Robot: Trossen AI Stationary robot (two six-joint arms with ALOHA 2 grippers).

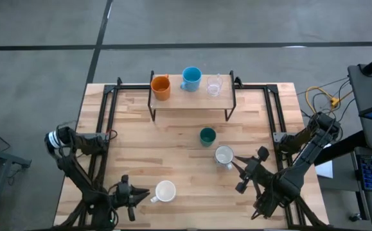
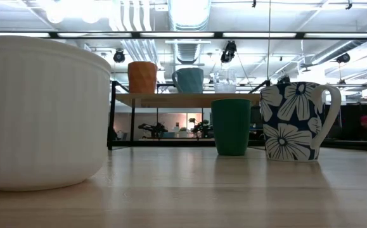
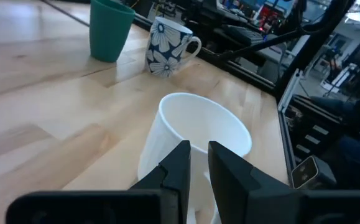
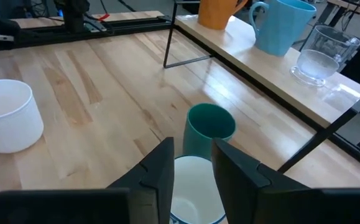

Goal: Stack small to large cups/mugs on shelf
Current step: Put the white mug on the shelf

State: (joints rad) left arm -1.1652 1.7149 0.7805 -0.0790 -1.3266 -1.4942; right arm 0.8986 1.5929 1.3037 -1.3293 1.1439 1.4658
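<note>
On the shelf (image 1: 192, 101) stand an orange cup (image 1: 160, 87), a light blue mug (image 1: 191, 78) and a clear glass (image 1: 214, 85). A dark green cup (image 1: 207, 135) and a navy-and-white flowered mug (image 1: 223, 155) stand on their bases on the table. The white mug (image 1: 166, 191) is near the front edge, with my left gripper (image 3: 198, 149) reaching towards it from the table's left. My right gripper (image 4: 193, 143) hangs open above the flowered mug (image 4: 195, 186), apart from it; it does not show beside that mug (image 2: 294, 120) in the low view. My left gripper is nearly shut near the white mug's handle (image 3: 199, 186), holding nothing. The fingers come nearly level from the table's left. The mug's base (image 2: 44, 180) is down on the tabletop, mouth up. The fingers themselves hide how far back the handle reaches.
The shelf's thin black legs (image 1: 152, 112) stand on the table's far half. Black rails (image 1: 102, 128) run along both side edges. Bare wood lies between the shelf and the white mug.
</note>
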